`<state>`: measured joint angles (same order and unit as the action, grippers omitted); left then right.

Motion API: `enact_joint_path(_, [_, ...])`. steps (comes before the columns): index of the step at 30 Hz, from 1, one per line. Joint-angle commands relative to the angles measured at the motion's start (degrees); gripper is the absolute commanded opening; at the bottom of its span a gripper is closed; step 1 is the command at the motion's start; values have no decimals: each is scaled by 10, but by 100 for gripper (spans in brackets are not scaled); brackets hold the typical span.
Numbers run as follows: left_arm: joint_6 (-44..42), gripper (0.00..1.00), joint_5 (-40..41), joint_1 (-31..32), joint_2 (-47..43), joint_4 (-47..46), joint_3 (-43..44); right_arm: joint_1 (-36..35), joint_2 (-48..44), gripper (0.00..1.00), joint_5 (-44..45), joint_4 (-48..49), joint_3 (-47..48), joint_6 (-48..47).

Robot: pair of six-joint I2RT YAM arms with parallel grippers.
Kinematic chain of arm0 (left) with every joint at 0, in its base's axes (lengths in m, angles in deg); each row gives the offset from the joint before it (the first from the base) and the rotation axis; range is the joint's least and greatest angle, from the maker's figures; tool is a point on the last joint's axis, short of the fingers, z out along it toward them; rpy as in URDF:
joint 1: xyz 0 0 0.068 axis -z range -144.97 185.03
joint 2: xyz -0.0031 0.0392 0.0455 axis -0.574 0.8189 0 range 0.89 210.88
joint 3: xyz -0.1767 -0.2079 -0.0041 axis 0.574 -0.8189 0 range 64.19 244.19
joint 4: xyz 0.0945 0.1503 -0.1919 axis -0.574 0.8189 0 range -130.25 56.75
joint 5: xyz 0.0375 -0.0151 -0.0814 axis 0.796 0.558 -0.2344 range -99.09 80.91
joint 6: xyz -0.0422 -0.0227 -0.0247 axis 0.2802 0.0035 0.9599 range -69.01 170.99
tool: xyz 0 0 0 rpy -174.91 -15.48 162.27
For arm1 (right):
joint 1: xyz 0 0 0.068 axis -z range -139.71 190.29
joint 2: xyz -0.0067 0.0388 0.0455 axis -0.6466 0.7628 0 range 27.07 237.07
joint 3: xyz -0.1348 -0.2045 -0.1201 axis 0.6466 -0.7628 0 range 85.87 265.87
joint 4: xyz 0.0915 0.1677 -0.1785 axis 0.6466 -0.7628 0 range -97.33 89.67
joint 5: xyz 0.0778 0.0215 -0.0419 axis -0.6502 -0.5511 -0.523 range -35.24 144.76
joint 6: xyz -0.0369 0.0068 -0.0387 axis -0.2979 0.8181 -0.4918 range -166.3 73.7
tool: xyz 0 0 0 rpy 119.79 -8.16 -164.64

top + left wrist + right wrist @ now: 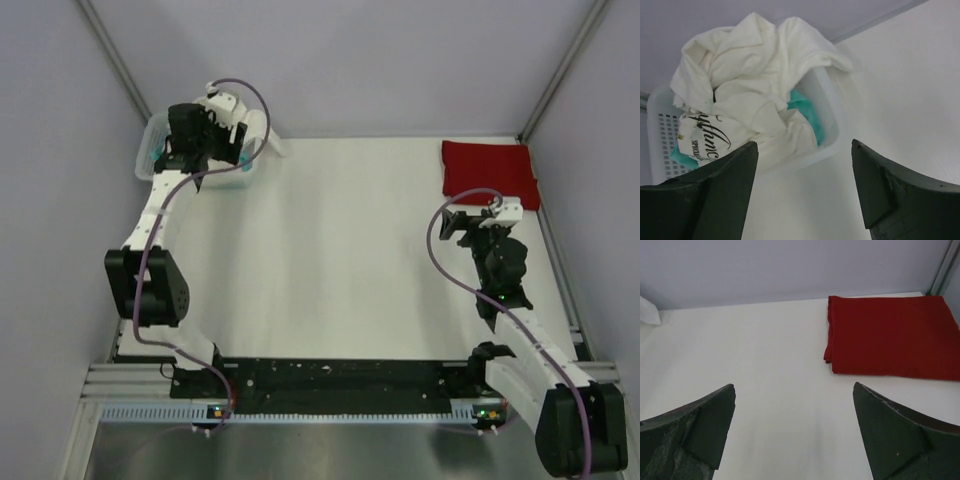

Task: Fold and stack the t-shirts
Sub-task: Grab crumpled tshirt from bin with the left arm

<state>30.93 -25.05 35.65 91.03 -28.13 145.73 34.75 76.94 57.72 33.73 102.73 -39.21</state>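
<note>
Open, empty left fingers [725, 187] face the crumpled white t-shirts [755, 70] heaped directly ahead in the basket [660, 140]; right fingers [892, 432], also open, lie well apart.

a small white plastic basket [660, 131] (perforated side wall) sits on the white tabletop [340, 260], at the tabletop's far left corner.

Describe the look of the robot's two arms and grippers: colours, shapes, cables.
The left arm and right arm mix white links with chunky black joints. A thin purple cable runs along each, looping near the wrist. The left gripper and right gripper each have two dark, wedge-shaped fingers with a matte, slightly scuffed surface.
</note>
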Motion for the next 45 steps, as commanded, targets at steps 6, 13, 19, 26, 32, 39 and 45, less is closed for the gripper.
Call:
enact_joint_path(6, [12, 79, 228, -2, 364, 196, 452, -4, -29, 98, -55, -73, 37, -11])
enact_joint_path(13, [-4, 85, 304, -26, 468, 112, 527, -4, -34, 98, -63, -73, 36, -21])
enact_joint_path(19, [-14, 58, 262, -38, 499, 108, 526, -4, -35, 98, -58, -73, 37, -23])
enact_joint_path(26, [2, 0, 229, -48, 401, 95, 479, -3, -45, 98, -57, -88, 44, -21])
enact_joint_path(32, [43, 0, 173, -48, 216, 96, 393, -4, -63, 98, -66, -99, 48, -15])
enact_joint_path(39, [71, 0, 50, -31, 21, 160, 324, -3, -72, 98, -187, -124, 89, -2])
enact_joint_path(45, [42, 0, 2, -13, -140, 172, 344, -25, -72, 98, -317, -159, 156, 10])
